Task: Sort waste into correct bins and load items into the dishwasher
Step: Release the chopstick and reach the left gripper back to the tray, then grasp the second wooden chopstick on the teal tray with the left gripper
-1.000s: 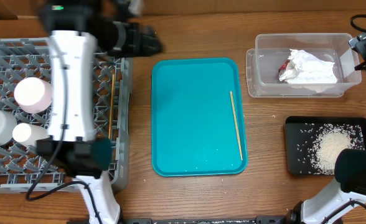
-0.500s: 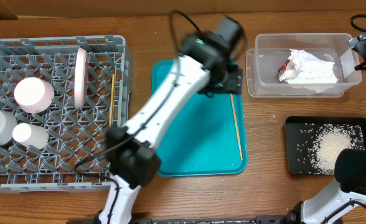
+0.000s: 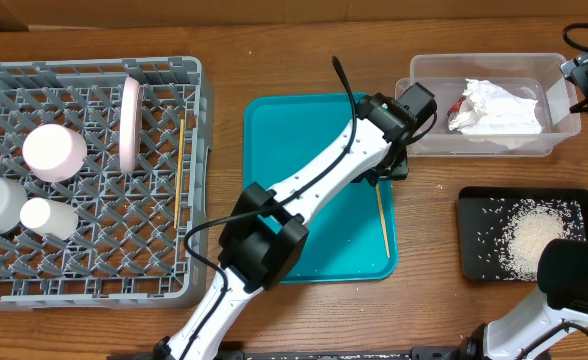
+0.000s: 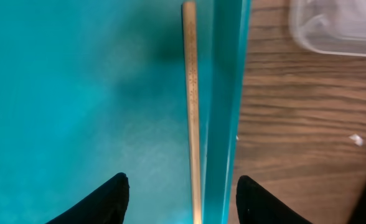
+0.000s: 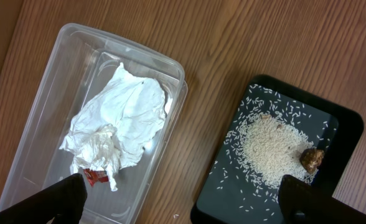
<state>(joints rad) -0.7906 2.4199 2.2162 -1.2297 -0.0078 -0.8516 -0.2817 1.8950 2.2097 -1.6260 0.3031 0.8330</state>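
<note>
The last piece of loading is being worked on: one wooden chopstick [image 4: 191, 93] is lying on the teal tray [image 4: 58, 93], tight against its right rim, and the left gripper [image 4: 182, 184] is hovering just above it with its jaws apart, one finger on either side of the stick. The wrist view is showing no contact yet, and the right-hand finger is sitting over the raised rim rather than over the tray floor. The dish rack [image 3: 94, 68] is already holding the plate [image 3: 129, 125] standing on edge and the second chopstick [image 3: 179, 175] lying along its right side. The waste is looking sorted, with the napkin [image 5: 130, 118] and red wrapper [image 5: 93, 177] in the clear tub [image 5: 58, 93], and the rice [image 5: 270, 146] and brown scrap [image 5: 312, 158] in the black tray [image 5: 338, 124]. The right gripper [image 5: 183, 185] is hanging wide open and empty above those two bins. The next move is calling for a straight descent and a squeeze across the thin stick. The rim is likely crowding one finger, so nudging the stick inward first may be helping.
</note>
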